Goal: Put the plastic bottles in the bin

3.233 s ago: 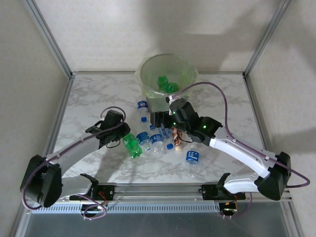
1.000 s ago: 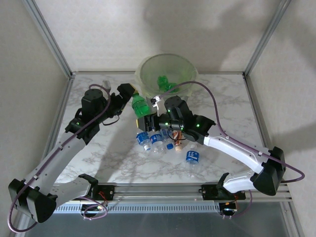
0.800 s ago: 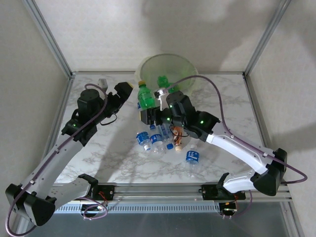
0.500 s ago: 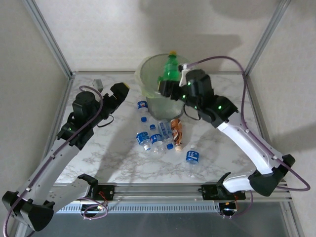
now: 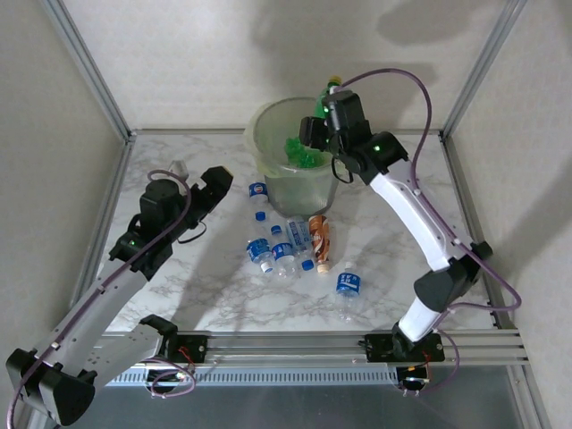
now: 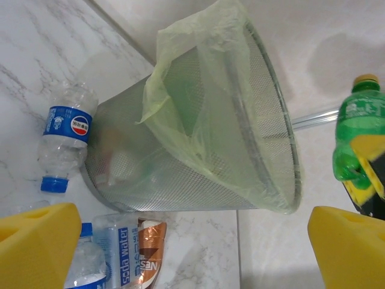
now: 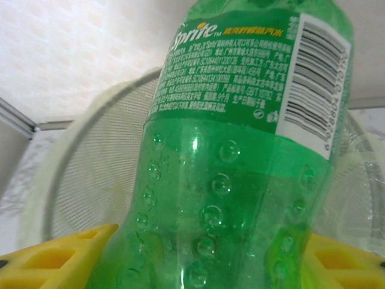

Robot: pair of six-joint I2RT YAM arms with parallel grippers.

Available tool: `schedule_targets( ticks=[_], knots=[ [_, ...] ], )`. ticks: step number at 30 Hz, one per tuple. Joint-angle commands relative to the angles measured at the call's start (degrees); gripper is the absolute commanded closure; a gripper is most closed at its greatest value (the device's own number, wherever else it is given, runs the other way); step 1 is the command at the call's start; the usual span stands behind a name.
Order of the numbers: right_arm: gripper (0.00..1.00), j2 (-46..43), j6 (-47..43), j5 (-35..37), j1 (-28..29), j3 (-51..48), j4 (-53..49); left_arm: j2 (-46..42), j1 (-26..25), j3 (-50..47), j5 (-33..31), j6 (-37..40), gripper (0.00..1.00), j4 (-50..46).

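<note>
Moved: my right gripper (image 5: 318, 125) has carried the green plastic bottle with yellow cap (image 7: 240, 150) toward the white marble table's (image 5: 402, 259) far edge.
Grip: yellow pads (image 7: 60, 259) pinch its lower body, cap up, over the round grey mesh bin with pale green liner (image 5: 261, 134).
Left: my left gripper (image 5: 217, 179) spread wide, empty, left of the bin.
Bin: middle of the far edge.
Loose: clear blue-labelled plastic bottles (image 5: 268, 250) lie mid-table, before the bin.
</note>
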Motion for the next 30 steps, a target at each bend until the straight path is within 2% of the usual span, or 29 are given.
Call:
schedule_targets(
  ticks=[1,8,17,24,30],
  knots=[
    [0.41,2.66,-1.8,2.29,-1.62,3.85,-3.24,0.17,-0.41,-0.45,0.45,0.65,0.01,-0.17],
    [0.38,7.54,-2.73,5.1,-2.7,6.02,-5.66,-0.17,-0.5,-0.47,-1.16,1.63,0.0,-1.82],
    [0.19,7.19,-1.97,7.08,-2.72,5.23,-6.44,0.56,-0.57,-0.06,-1.18,1.58,0.0,-1.95],
    [0.16,2.33,-1.16,6.07,-2.34,3.69,-5.95,0.86,-0.56,0.04,-0.8,1.28,0.0,-1.84],
    [0.16,-8.49,-0.06,6.6,1.11,-6.19,-4.03,0.76,-0.51,-0.57,-0.1,1.61,0.01,-1.27]
  ],
)
